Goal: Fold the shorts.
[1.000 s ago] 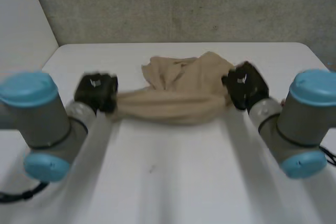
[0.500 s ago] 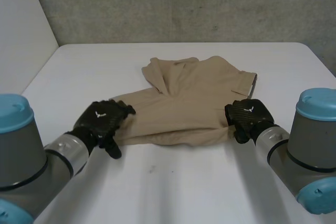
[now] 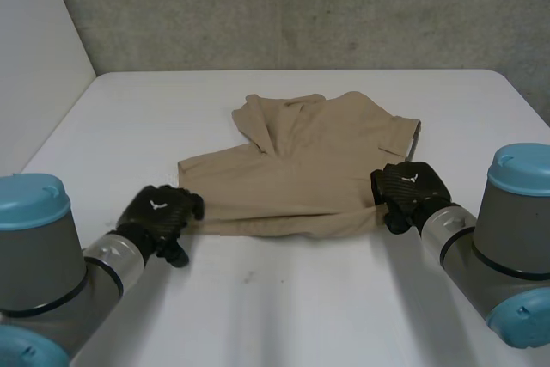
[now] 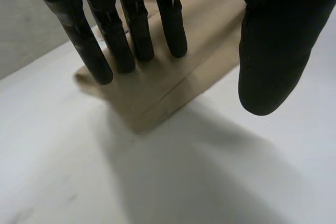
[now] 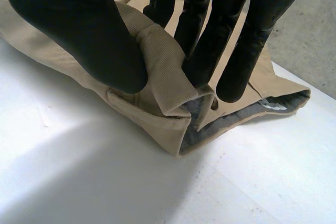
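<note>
Currently logged, item by item.

Shorts (image 3: 301,178): tan cloth, lying spread across the middle of the white table (image 3: 284,315), mostly flat. The far part is rumpled near the waist. The near edge runs straight between my two hands, and I judge that edge to be the line the next fold will start from.

Right hand (image 3: 408,191): at the near right corner of the shorts. In its wrist view the thumb (image 5: 79,30) and fingers (image 5: 210,40) pinch a raised tuck of cloth (image 5: 157,77), with the grey lining showing underneath. I read the grip as there to keep both layers together so that the corner can be lifted as one piece.

Left hand (image 3: 161,217): just beside the near left corner. Its fingers (image 4: 131,24) are straight and its thumb (image 4: 273,51) stands well apart, so it holds nothing — the corner (image 4: 157,82) lies flat below the fingertips. I cannot tell whether they touch the cloth.

Assessment: one corner is secured and the other is free. I judge that the left hand needs its own pinch before an even fold is possible — otherwise the cloth would skew.
</note>
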`<control>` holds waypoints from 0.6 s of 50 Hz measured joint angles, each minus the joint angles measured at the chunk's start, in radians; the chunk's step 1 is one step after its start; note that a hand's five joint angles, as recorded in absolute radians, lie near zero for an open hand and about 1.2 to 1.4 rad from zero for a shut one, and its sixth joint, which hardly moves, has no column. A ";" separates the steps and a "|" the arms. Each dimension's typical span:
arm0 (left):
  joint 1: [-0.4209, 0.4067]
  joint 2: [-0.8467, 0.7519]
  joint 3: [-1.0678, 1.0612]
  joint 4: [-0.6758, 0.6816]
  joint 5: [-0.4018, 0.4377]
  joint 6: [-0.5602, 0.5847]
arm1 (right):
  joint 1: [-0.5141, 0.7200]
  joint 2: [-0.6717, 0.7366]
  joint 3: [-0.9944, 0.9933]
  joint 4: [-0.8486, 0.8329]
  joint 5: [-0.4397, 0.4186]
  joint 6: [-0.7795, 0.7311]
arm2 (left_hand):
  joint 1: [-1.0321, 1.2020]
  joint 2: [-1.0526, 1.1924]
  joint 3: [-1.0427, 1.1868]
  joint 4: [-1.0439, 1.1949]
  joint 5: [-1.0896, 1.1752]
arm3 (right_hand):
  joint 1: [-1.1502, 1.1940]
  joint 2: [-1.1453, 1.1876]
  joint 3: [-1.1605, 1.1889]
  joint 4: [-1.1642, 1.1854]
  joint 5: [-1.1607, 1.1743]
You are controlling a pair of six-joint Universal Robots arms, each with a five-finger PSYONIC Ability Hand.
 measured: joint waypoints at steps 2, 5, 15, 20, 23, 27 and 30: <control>0.008 -0.012 0.004 0.021 -0.018 0.000 | 0.002 0.001 0.001 0.000 -0.004 -0.001 | 0.000 -0.002 0.000 -0.002 -0.002 | 0.000 0.000 0.000 0.000 0.000; 0.019 -0.026 0.010 0.048 -0.036 0.000 | 0.003 0.001 0.003 -0.001 -0.010 -0.001 | 0.000 -0.003 0.000 -0.002 -0.003 | 0.000 0.000 0.000 0.000 0.000; 0.036 -0.052 0.028 0.106 -0.038 -0.002 | 0.004 0.006 0.004 -0.001 -0.032 -0.004 | 0.000 -0.003 0.000 -0.002 -0.002 | 0.000 0.000 0.000 0.000 0.000; 0.035 -0.078 0.046 0.136 -0.037 -0.001 | 0.004 0.010 0.001 -0.002 -0.035 -0.005 | 0.000 -0.002 0.000 -0.001 0.000 | 0.000 0.000 0.000 0.000 0.000; 0.033 -0.125 0.079 0.155 -0.036 -0.001 | 0.004 0.011 -0.002 -0.002 -0.036 -0.005 | 0.002 0.000 0.002 0.000 0.002 | 0.000 0.000 0.000 0.000 0.000; 0.028 -0.174 0.121 0.161 -0.035 0.000 | 0.004 0.011 -0.003 -0.002 -0.036 -0.006 | 0.003 0.000 0.002 0.000 0.012 | 0.000 0.000 0.000 0.000 0.000; 0.026 -0.211 0.159 0.162 -0.035 0.000 | 0.004 0.012 -0.003 -0.002 -0.036 -0.006 | 0.004 0.011 0.011 0.014 0.026 | 0.000 0.000 0.000 0.000 0.000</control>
